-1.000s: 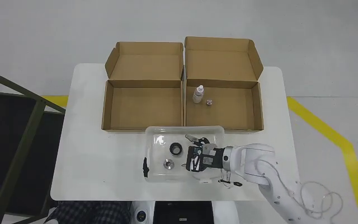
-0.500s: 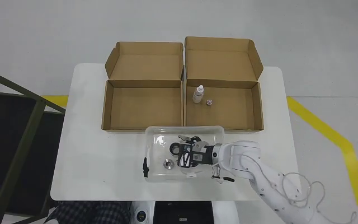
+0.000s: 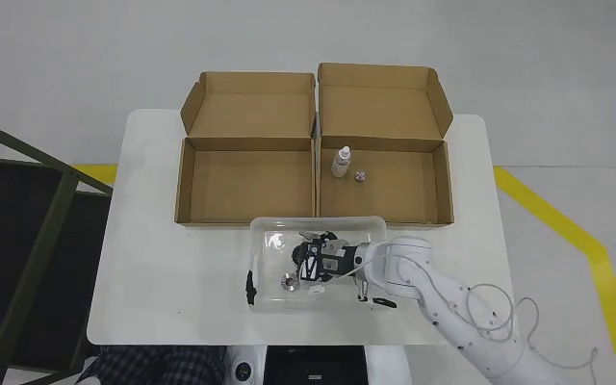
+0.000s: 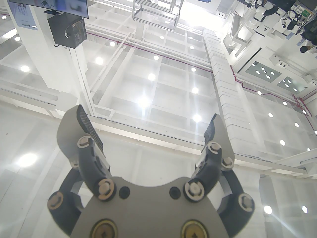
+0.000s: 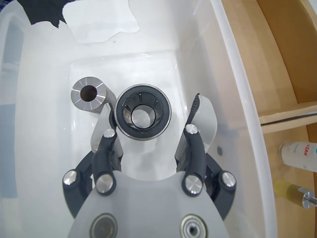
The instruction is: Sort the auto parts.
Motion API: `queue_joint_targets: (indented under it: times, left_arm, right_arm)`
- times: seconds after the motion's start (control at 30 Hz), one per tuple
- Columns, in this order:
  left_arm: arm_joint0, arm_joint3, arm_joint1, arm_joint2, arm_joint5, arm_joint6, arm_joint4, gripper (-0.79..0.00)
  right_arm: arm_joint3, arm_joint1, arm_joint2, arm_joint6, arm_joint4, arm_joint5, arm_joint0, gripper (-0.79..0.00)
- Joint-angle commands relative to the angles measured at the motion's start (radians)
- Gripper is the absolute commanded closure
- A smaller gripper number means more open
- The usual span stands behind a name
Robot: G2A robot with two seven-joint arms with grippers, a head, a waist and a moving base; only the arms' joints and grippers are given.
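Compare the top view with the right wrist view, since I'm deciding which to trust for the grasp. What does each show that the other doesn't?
Top view alone: the whole table and all of the empty left cardboard box. Right wrist view alone: the right gripper open astride the black-rimmed bearing, and the inside of its bore. Both: the clear bin, the metal cylinder, the white bottle.

A white bench point(image 3: 154, 241) with rounded corners carries three containers. Two open cardboard boxes stand side by side on its far half, their inner walls touching and their lids folded back: the left box point(image 3: 245, 188) and the right box point(image 3: 409, 192). Just in front of them, centred on their shared wall near the bench's front edge, sits a clear plastic bin point(image 3: 318, 221).
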Motion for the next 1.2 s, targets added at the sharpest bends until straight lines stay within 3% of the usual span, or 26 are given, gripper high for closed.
queue_joint_targets:
  times: [0.0, 0.17, 0.27, 0.47, 0.5, 0.63, 0.67, 1.17]
  left_arm:
    - [0.000, 0.000, 0.000, 0.000, 0.000, 0.000, 0.000, -0.785]
    - [0.000, 0.000, 0.000, 0.000, 0.000, 0.000, 0.000, -0.785]
    - [0.000, 0.000, 0.000, 0.000, 0.000, 0.000, 0.000, -0.785]
    - [0.000, 0.000, 0.000, 0.000, 0.000, 0.000, 0.000, -0.785]
    - [0.000, 0.000, 0.000, 0.000, 0.000, 0.000, 0.000, -0.785]
    - [0.000, 0.000, 0.000, 0.000, 0.000, 0.000, 0.000, -0.785]
    - [0.000, 0.000, 0.000, 0.000, 0.000, 0.000, 0.000, -0.785]
    - [0.000, 0.000, 0.000, 0.000, 0.000, 0.000, 0.000, -0.785]
  right_arm:
    - [0.008, -0.003, -0.007, -0.002, 0.002, -0.001, 0.006, -0.529]
    - [0.028, -0.011, -0.019, -0.006, 0.012, -0.005, 0.019, -0.499]
    - [0.040, -0.015, -0.026, -0.008, 0.020, -0.016, 0.026, -0.391]
    - [0.058, -0.021, -0.035, -0.015, 0.035, -0.034, 0.038, -0.317]
    - [0.060, -0.022, -0.036, -0.017, 0.038, -0.037, 0.039, -0.289]
    - [0.061, -0.024, -0.035, -0.025, 0.049, -0.050, 0.042, -0.018]
    - [0.060, -0.024, -0.033, -0.026, 0.053, -0.054, 0.042, 0.000]
    - [-0.020, -0.007, 0.045, -0.055, 0.112, -0.100, 0.009, 0.000]
